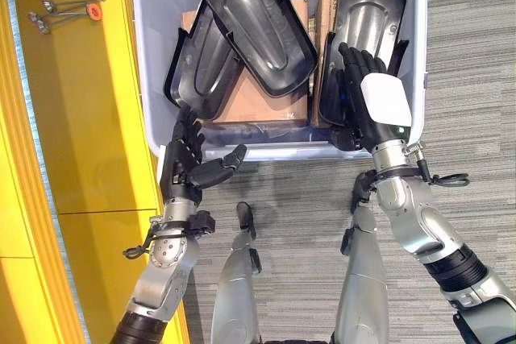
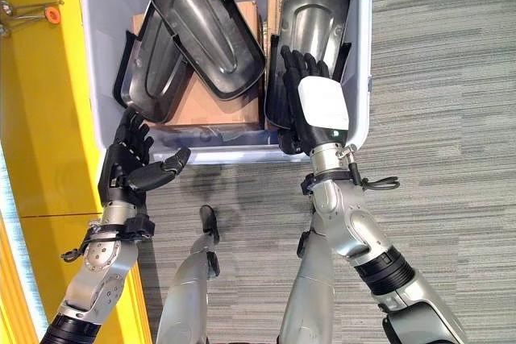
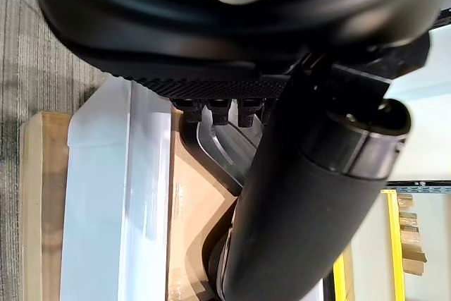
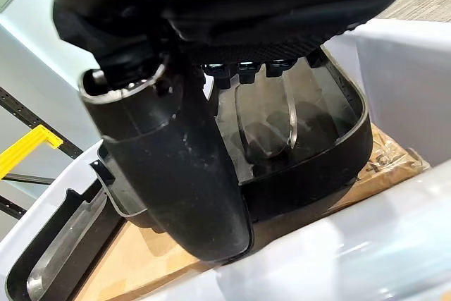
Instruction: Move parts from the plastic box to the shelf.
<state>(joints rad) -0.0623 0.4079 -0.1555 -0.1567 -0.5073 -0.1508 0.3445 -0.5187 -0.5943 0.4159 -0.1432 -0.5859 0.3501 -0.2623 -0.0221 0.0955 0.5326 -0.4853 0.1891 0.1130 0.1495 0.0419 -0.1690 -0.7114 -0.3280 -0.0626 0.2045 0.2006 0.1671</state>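
A pale plastic box (image 1: pixel 153 62) on a cardboard box holds three dark moulded shell parts lying on cardboard (image 1: pixel 258 106). The left part (image 1: pixel 201 66) lies partly under the middle part (image 1: pixel 262 22), and the right part (image 1: pixel 367 14) leans against the box's right wall. My right hand (image 1: pixel 375 98) is inside the box, open, with its fingers straight against the near end of the right part (image 4: pixel 296 139). Open as well, my left hand (image 1: pixel 189 163) is at the box's near left corner, its fingers reaching over the rim toward the left part (image 3: pixel 225 146) and its thumb (image 3: pixel 310 202) held out.
A yellow shelf (image 1: pixel 81 118) runs along the left side, close to the box. Metal hooks with an orange ring (image 1: pixel 68 10) lie on it near the back. Grey carpet (image 1: pixel 476 78) stretches to the right of the box and in front of it.
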